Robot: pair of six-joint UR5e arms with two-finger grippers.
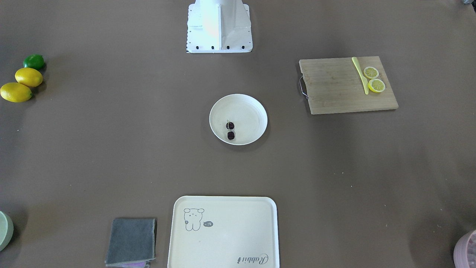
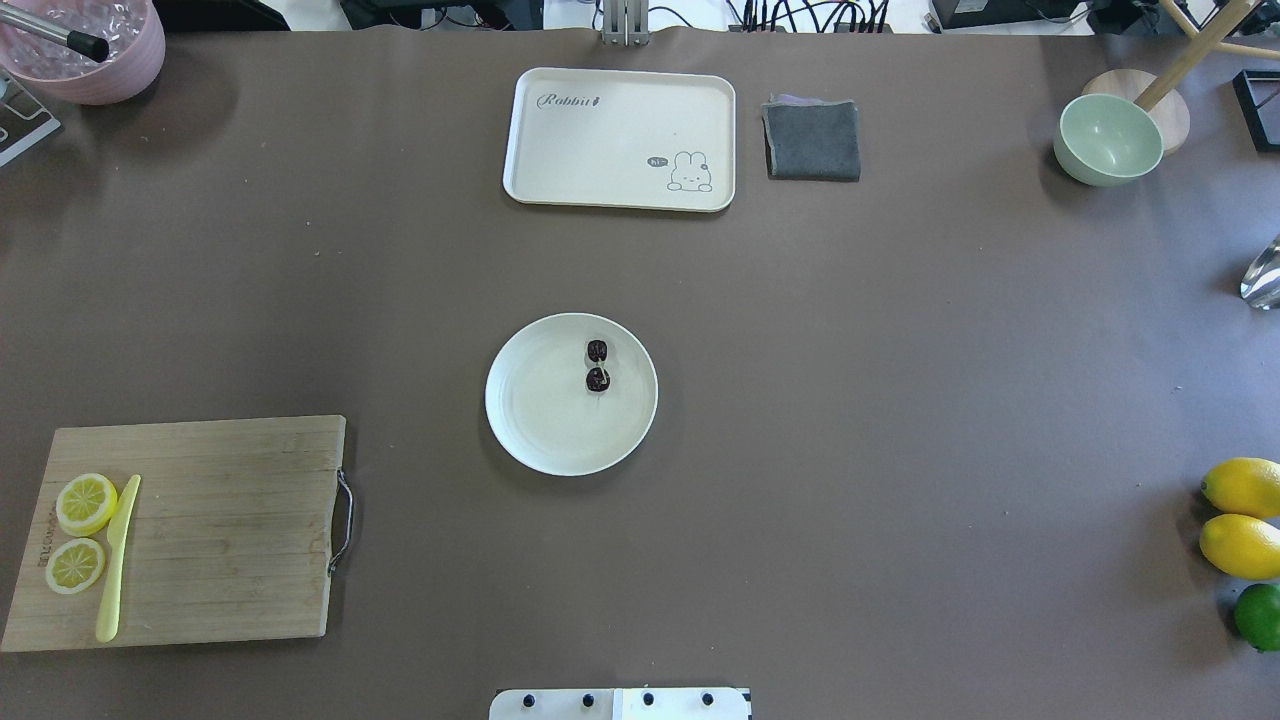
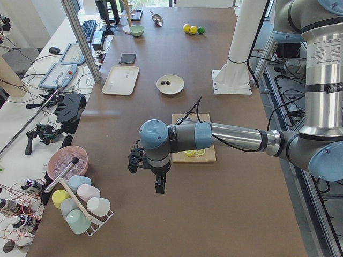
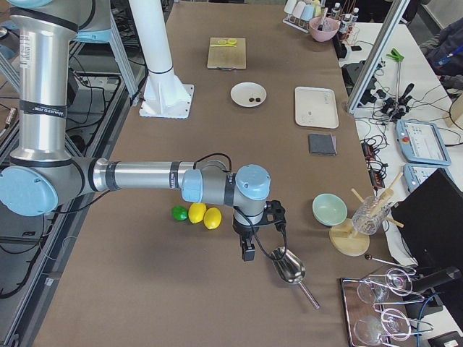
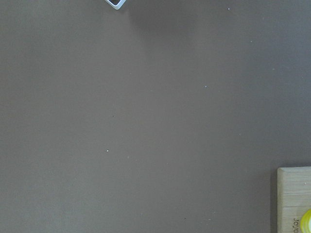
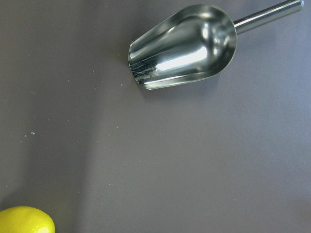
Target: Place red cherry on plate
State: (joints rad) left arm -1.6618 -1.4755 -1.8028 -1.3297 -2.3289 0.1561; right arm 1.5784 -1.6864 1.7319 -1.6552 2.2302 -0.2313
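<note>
The red cherry (image 1: 231,130) (image 2: 598,365), two dark round fruits on a thin stem, lies inside the round cream plate (image 1: 250,113) (image 2: 545,405) at mid-table. In the exterior left view the cherry (image 3: 167,83) rests on the plate (image 3: 175,89) far beyond my left gripper (image 3: 159,185), which hangs over bare table near the cutting board. My right gripper (image 4: 248,253) hovers at the other table end, beside a metal scoop, far from the plate (image 4: 242,88). Neither gripper touches anything. I cannot tell whether either is open or shut.
A wooden cutting board (image 2: 230,530) holds two lemon slices (image 2: 85,502) and a yellow knife (image 2: 115,560). A cream tray (image 2: 620,140) and grey cloth (image 2: 812,140) lie at the far edge. Lemons (image 2: 1242,518), a lime (image 2: 1260,616), a green bowl (image 2: 1110,138) and a metal scoop (image 6: 182,46) sit on my right.
</note>
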